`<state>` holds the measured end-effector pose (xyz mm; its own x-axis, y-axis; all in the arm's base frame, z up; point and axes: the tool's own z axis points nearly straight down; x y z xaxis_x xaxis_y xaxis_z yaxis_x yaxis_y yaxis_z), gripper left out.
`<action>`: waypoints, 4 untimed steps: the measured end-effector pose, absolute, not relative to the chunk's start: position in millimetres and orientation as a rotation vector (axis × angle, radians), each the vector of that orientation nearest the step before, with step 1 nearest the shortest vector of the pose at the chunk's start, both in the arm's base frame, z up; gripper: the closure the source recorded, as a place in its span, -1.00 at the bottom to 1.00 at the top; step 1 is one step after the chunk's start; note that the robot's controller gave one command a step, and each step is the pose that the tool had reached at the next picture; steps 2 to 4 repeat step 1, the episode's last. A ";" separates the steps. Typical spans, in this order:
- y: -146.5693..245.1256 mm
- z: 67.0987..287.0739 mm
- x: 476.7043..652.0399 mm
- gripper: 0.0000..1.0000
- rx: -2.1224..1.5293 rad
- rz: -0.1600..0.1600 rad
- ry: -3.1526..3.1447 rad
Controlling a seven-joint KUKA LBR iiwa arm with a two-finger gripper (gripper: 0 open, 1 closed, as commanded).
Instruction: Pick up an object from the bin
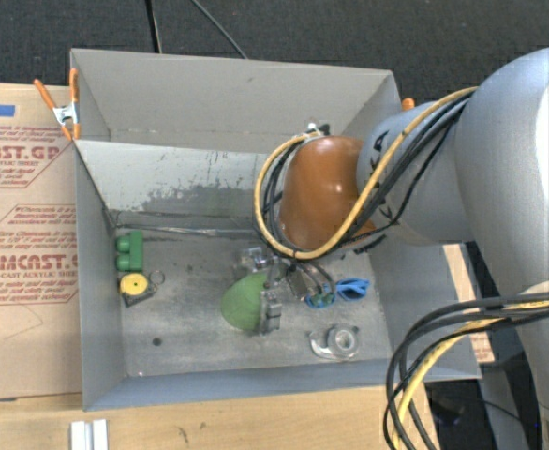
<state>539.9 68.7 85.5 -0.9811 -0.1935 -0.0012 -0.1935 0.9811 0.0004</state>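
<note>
Orange wrist cover (317,190) hides claw (271,293) base; I cannot tell open or closed. Arm (485,157) lowered, claw at 3 o'clock edge of green ball (240,306).

A rounded green lump (241,306) lies mid-floor in the grey bin (101,279)

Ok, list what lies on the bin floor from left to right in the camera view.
Small yellow round piece → green rounded lump → small blue plastic piece.
</note>
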 end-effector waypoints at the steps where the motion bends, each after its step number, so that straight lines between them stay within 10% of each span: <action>1: 71.5 214.2 569.6 1.00 -1.066 -0.001 2.947; 4: 71.5 214.2 569.6 1.00 -1.066 -0.001 2.947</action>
